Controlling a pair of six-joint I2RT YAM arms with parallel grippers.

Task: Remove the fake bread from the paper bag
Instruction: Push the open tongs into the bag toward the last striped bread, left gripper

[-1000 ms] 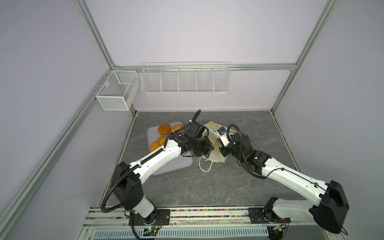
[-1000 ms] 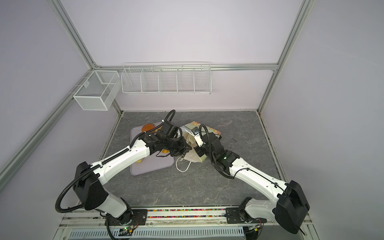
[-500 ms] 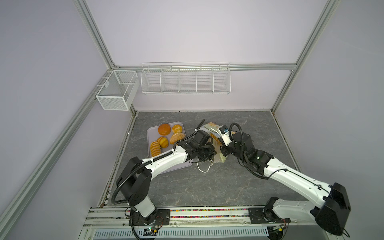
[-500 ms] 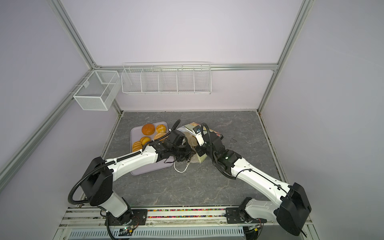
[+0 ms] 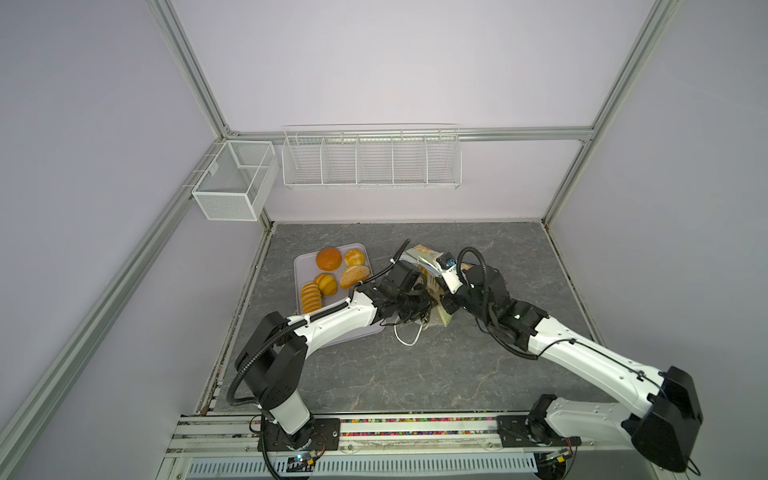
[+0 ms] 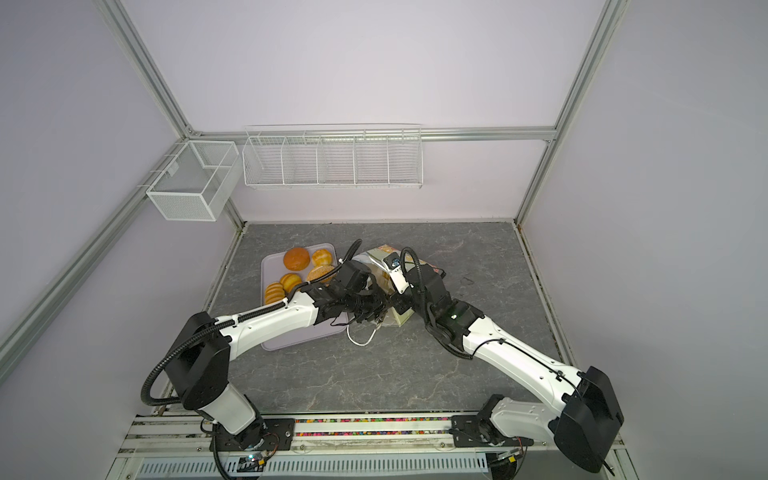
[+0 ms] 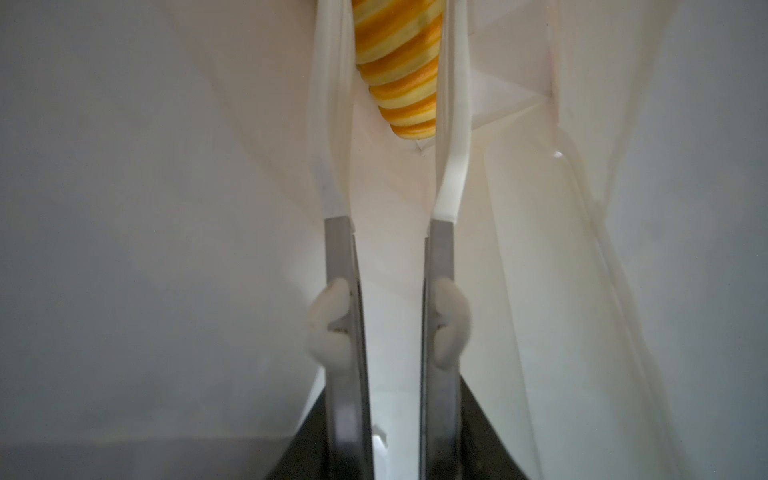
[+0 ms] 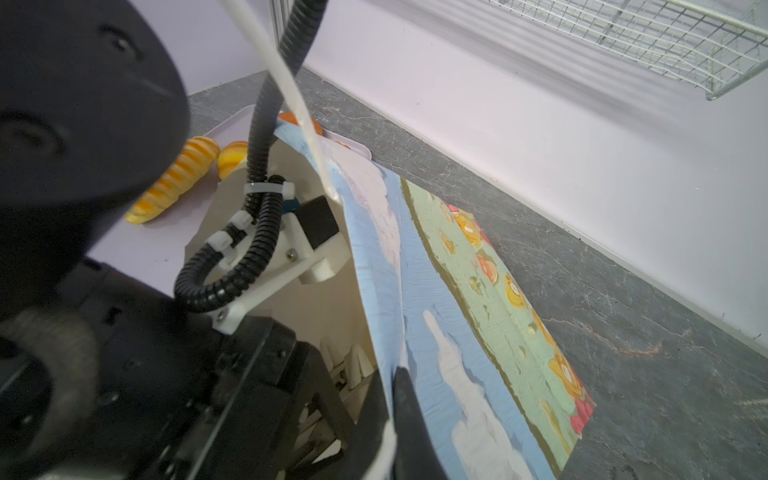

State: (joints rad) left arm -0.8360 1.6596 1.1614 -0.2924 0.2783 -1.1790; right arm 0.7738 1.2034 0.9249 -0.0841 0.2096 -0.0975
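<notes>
The bag (image 5: 420, 254) lies on its side in the middle of the table, and the right gripper (image 8: 392, 399) is closed on its rim. Inside it, one ridged loaf (image 7: 399, 75) sits between the parted fingers (image 7: 451, 166) of the left gripper (image 7: 395, 104); I cannot tell if they press it. Five breads (image 5: 328, 258) lie on the tray (image 5: 303, 270) at the far left.
</notes>
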